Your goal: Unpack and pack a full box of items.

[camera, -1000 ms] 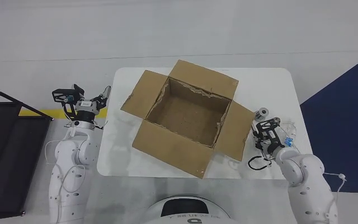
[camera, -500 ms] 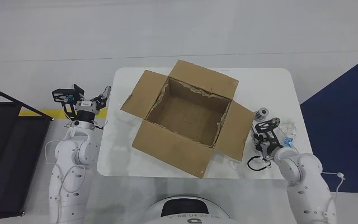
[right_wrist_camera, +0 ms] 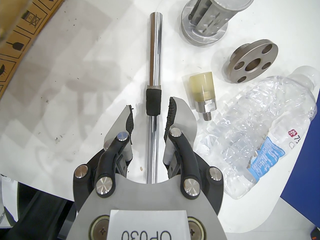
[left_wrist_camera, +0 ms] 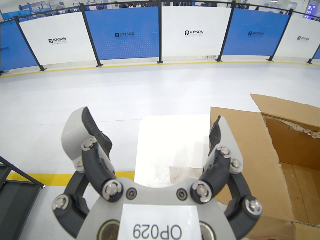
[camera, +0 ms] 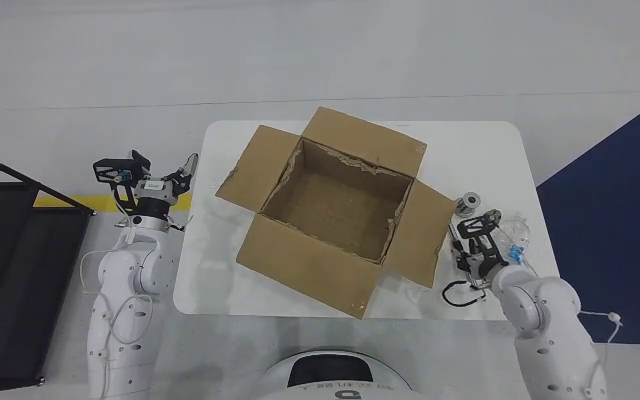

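Evidently the box (camera: 335, 215) at the middle of the table (camera: 470, 150) is empty, its flaps splayed for repacking. At its 4 o'clock the right gripper (right_wrist_camera: 151, 106) straddles the steel rod (right_wrist_camera: 155, 51), fingers spread either side of its black band and still opening. The left gripper (left_wrist_camera: 151, 116) hangs at the box's 9 o'clock, fingers spread, holding nothing.

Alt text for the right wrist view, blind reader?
Open right gripper straddles a polished steel rod with a black band, lying on the white table. Beside the rod: amber-capped threaded fitting, round steel flange, grey slotted metal spool, crushed clear plastic bottle; brown cardboard box opposite.
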`<action>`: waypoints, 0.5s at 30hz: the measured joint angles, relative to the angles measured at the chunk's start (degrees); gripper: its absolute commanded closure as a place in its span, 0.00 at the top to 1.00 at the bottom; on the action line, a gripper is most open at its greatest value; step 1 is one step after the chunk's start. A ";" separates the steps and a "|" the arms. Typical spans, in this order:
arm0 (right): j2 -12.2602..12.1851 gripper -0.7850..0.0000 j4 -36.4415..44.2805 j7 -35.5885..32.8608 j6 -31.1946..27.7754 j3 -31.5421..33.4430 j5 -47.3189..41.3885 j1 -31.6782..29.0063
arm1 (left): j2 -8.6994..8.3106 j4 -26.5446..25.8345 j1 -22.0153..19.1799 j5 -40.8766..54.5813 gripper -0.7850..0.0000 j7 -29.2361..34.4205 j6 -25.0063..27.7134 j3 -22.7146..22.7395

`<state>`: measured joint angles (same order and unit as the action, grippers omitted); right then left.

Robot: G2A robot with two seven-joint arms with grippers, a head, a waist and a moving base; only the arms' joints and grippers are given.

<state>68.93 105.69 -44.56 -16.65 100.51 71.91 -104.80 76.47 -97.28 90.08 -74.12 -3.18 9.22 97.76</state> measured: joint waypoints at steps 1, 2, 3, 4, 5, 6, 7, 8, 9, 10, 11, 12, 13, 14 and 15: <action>-0.01 0.42 0.71 0.61 0.14 0.42 -0.37 -0.53 | 0.00 0.00 0.00 0.00 1.00 0.00 0.00 0.00; -0.02 0.43 1.85 1.65 0.45 1.24 -1.01 -1.47 | 0.00 0.00 0.00 0.00 1.00 0.00 0.00 0.00; -0.02 0.46 2.83 2.61 0.81 2.01 -1.64 -2.33 | 0.00 0.00 0.00 0.00 1.00 0.00 0.00 0.00; 0.01 0.57 3.88 3.68 1.33 2.90 -2.38 -3.27 | 0.00 0.00 0.00 0.00 1.00 0.00 0.00 0.00; 0.08 1.00 5.28 5.27 2.34 4.16 -3.51 -4.59 | 0.00 0.00 0.00 0.00 1.00 0.00 0.00 0.00; 0.18 1.00 6.26 6.54 3.46 5.17 -4.54 -5.59 | 0.00 0.00 0.00 0.00 1.00 0.00 0.00 0.00; 0.31 1.00 7.13 7.77 4.93 6.18 -5.75 -6.55 | 0.00 0.00 0.00 0.00 1.00 0.00 0.00 0.00; 0.52 1.00 8.18 9.31 7.39 7.50 -7.53 -7.68 | 0.00 0.00 0.00 0.00 1.00 0.00 0.00 0.00; 0.69 1.00 9.06 10.58 9.05 8.32 -9.16 -8.46 | 0.00 0.00 0.00 0.00 1.00 0.00 0.00 0.00; 0.87 1.00 9.86 12.12 10.01 9.05 -11.18 -9.21 | 0.00 0.00 0.00 0.00 1.00 0.00 0.00 0.00; 1.05 1.00 10.77 14.37 10.25 10.00 -13.91 -10.24 | 0.00 0.00 0.00 0.00 1.00 0.00 0.00 0.00; 1.15 1.00 11.56 15.98 9.66 10.58 -15.55 -11.14 | 0.00 0.00 0.00 0.00 1.00 0.00 0.00 0.00; 1.21 1.00 12.53 17.39 8.57 10.98 -16.65 -12.11 | 0.00 0.00 0.00 0.00 1.00 0.00 0.00 0.00; 1.25 1.00 13.92 18.85 7.00 11.20 -17.09 -13.38 | 0.00 0.00 0.00 0.00 1.00 0.00 0.00 0.00; 1.24 1.00 14.91 19.31 5.99 11.08 -16.49 -14.18 | 0.00 0.00 0.00 0.00 1.00 0.00 0.00 0.00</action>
<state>70.18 120.59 -25.24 -10.67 111.59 55.42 -118.98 76.47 -97.28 90.08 -74.12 -3.18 9.22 97.76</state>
